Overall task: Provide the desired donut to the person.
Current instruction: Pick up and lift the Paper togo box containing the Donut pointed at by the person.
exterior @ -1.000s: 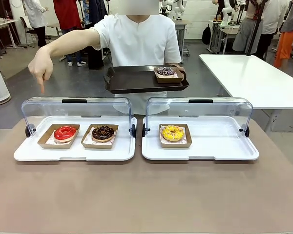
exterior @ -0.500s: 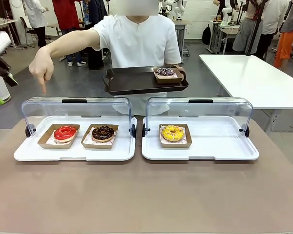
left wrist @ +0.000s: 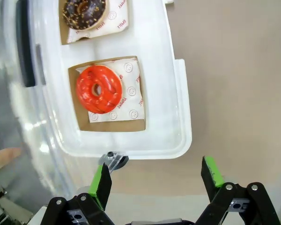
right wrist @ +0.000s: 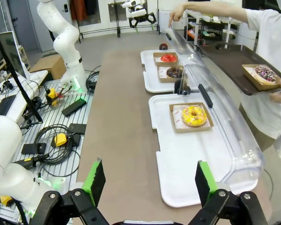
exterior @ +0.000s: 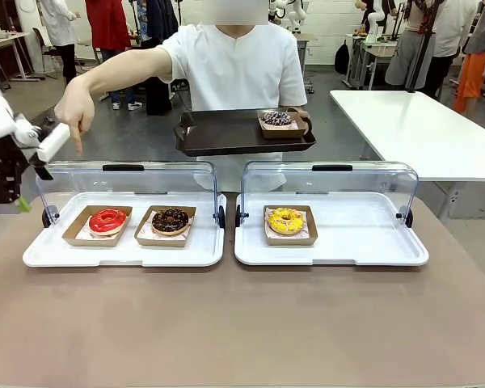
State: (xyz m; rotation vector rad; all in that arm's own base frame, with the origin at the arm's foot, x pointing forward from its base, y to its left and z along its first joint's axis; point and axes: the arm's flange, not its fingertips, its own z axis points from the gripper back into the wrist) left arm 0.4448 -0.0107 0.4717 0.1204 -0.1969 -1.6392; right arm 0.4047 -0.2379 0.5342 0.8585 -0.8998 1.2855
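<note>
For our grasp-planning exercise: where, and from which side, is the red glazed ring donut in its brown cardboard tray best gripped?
Likely by the brown cardboard tray, not the red glazed ring donut: pinch two opposite low walls from above. The walls are raised and the clear plastic lid is swung up, leaving the top free.

Red glazed ring donut (exterior: 107,220), flat on printed paper in a brown card tray (exterior: 74,234), leftmost in the left white display case (exterior: 121,252), lid open, person (exterior: 234,69) in white shirt behind it, hand (exterior: 74,113) pointing down over that case's left end
</note>
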